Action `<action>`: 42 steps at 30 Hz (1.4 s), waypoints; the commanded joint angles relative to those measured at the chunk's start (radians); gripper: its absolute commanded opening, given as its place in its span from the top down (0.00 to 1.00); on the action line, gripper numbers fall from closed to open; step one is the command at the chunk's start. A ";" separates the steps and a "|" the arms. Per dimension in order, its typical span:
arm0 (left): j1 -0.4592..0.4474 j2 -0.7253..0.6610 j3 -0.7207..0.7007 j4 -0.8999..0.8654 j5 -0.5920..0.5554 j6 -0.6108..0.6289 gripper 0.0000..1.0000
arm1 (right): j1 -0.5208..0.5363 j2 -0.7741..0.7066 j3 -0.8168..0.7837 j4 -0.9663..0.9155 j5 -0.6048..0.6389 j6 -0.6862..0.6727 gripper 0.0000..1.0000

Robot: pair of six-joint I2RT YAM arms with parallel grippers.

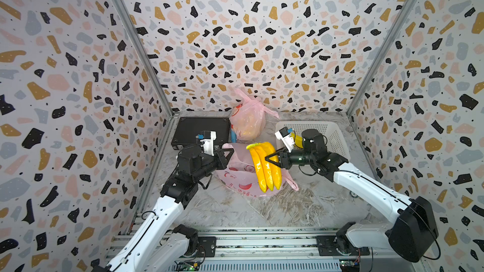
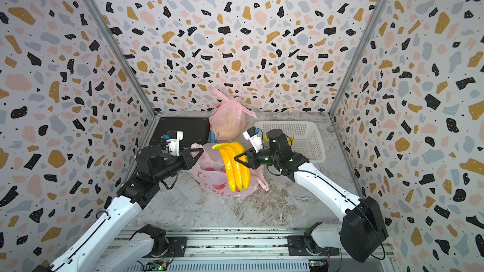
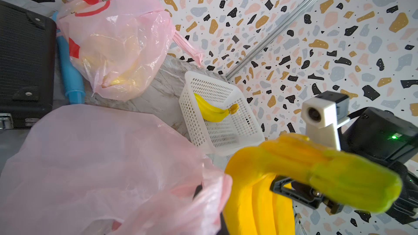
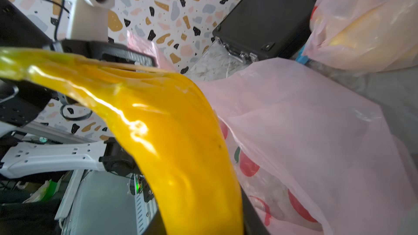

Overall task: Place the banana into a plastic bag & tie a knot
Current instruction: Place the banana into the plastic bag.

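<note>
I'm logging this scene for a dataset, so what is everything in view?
open plastic bag: one, pink, table centre
banana bunch: one, yellow, held above the open plastic bag
tied plastic bag: one, pink, at the back
case: one, black, back left
basket: one, white, back right
single banana: one, yellow, inside basket
tube-like object: one, blue, between case and tied bag
left gripper: one, black, shut on open bag's edge
right gripper: one, black, shut on banana bunch

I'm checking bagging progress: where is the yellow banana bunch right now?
In both top views the yellow banana bunch hangs mid-table in the right gripper, over the pink plastic bag whose rim the left gripper pinches.
</note>
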 commanded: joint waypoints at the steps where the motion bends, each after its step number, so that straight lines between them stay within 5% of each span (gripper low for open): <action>1: -0.003 -0.039 0.002 0.110 0.014 -0.029 1.00 | 0.024 -0.006 -0.015 -0.017 -0.031 -0.056 0.92; 12: -0.004 -0.034 -0.008 0.222 0.064 -0.096 1.00 | 0.067 0.085 -0.010 -0.051 0.026 -0.059 0.94; 21: -0.003 -0.010 -0.006 0.230 0.090 -0.085 1.00 | 0.073 0.213 0.123 -0.271 0.032 -0.021 1.00; 29: -0.004 0.008 -0.035 0.246 0.113 -0.091 1.00 | 0.071 0.336 0.292 -0.452 0.050 0.248 1.00; 42: -0.004 -0.011 -0.060 0.223 0.130 -0.082 1.00 | 0.075 0.372 0.397 -0.483 0.171 0.194 1.00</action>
